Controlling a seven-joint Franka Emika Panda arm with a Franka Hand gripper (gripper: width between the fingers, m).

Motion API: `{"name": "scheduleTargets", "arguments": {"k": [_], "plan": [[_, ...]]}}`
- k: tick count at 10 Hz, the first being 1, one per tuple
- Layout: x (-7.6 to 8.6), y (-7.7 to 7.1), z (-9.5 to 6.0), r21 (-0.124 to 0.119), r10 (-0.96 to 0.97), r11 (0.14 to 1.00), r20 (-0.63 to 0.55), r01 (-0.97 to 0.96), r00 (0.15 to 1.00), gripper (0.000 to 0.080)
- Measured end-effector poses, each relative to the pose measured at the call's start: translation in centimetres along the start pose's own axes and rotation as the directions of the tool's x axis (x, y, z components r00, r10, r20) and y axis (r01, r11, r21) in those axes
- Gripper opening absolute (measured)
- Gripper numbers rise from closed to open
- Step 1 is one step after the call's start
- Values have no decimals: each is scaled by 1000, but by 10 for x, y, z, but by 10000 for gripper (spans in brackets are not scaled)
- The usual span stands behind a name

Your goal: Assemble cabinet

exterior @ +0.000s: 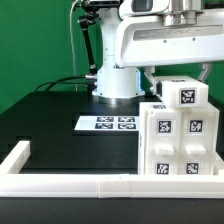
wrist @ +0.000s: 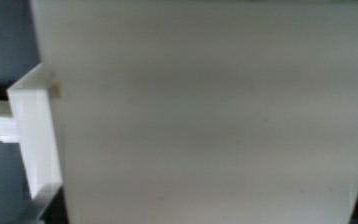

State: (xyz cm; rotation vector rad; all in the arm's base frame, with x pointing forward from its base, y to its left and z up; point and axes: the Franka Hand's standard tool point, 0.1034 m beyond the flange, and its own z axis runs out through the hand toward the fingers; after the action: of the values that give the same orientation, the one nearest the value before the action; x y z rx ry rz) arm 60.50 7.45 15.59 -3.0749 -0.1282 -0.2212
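The white cabinet body (exterior: 180, 140) stands at the exterior view's right, against the border frame, with several marker tags on its front. A smaller white block (exterior: 183, 93) with tags sits on top of it. My gripper (exterior: 178, 14) holds that block from above; its fingers show on either side of it. In the wrist view the blurred white block between my fingers fills nearly the whole picture very close to the camera, with a white ledge (wrist: 34, 130) at one side. Parts of the fingers show at the bottom corners there.
The marker board (exterior: 108, 123) lies flat on the black table near the arm's white base (exterior: 118, 80). The long low white border frame (exterior: 60, 186) runs along the front edge and up the exterior view's left side.
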Motion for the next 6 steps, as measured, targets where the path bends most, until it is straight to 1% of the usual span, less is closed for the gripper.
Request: {"name": "scheduleTargets", "arguments": {"k": [3, 4, 5, 6], "plan": [[0, 0, 0, 0, 28, 1000, 0, -28, 1000, 556], [0, -1, 0, 2, 86, 996, -1, -86, 996, 556], [-1, -3, 0, 8, 247, 969, -4, -247, 969, 556], [0, -3, 1, 16, 323, 946, -13, -323, 946, 556]]}}
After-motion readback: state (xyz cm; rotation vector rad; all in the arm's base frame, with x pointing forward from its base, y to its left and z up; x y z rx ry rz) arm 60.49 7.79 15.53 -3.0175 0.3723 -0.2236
